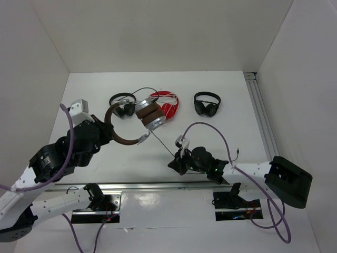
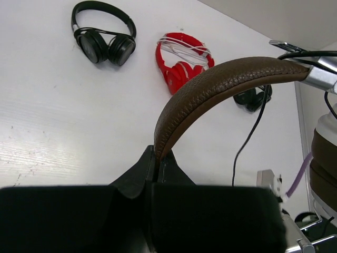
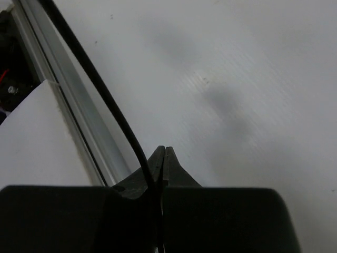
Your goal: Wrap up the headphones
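The brown headphones (image 1: 148, 117) hang above the table, dark brown headband (image 1: 120, 137) curving left, brown pads and silver cups at the upper right. My left gripper (image 1: 108, 128) is shut on the headband, which rises from between its jaws in the left wrist view (image 2: 210, 87). The thin dark cable (image 1: 164, 143) runs taut from the cups down to my right gripper (image 1: 175, 161), which is shut on it; the cable (image 3: 100, 89) enters the closed jaws in the right wrist view.
A small black pair (image 1: 122, 104) lies at the back left, a red pair with white cord (image 1: 167, 105) beside it, another black pair (image 1: 207, 103) at the back right. A metal rail (image 1: 168, 185) runs along the near edge, another along the right side (image 1: 260, 113).
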`<action>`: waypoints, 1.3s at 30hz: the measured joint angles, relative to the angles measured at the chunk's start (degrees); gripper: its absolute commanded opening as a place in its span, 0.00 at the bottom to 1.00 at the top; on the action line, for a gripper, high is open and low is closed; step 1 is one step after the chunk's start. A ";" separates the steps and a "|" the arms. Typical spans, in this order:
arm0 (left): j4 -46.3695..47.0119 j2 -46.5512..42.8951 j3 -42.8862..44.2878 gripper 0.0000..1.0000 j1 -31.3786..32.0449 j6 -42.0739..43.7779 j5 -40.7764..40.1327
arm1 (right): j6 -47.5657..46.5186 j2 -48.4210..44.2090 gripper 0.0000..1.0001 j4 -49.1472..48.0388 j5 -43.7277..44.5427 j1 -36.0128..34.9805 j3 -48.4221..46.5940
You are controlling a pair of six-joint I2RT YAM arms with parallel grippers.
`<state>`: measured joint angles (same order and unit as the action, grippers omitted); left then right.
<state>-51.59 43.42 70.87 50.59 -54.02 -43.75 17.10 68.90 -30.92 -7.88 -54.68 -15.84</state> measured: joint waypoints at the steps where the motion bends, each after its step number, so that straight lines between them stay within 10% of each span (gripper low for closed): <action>1: -0.24 0.09 0.00 0.00 0.00 -0.48 -0.61 | 0.35 -0.09 0.00 0.07 0.87 -1.51 0.13; 17: -5.01 6.36 -1.40 0.00 -0.35 -9.31 -9.99 | 1.40 3.85 0.00 16.55 19.65 -28.87 -19.74; 39: -15.98 10.16 -9.64 0.00 -1.01 -12.22 -7.34 | -0.68 2.93 0.01 43.91 39.04 -40.35 -44.98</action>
<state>-67.57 53.58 61.23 49.58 -66.24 -51.09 16.43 71.83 12.99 31.16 -95.02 -60.82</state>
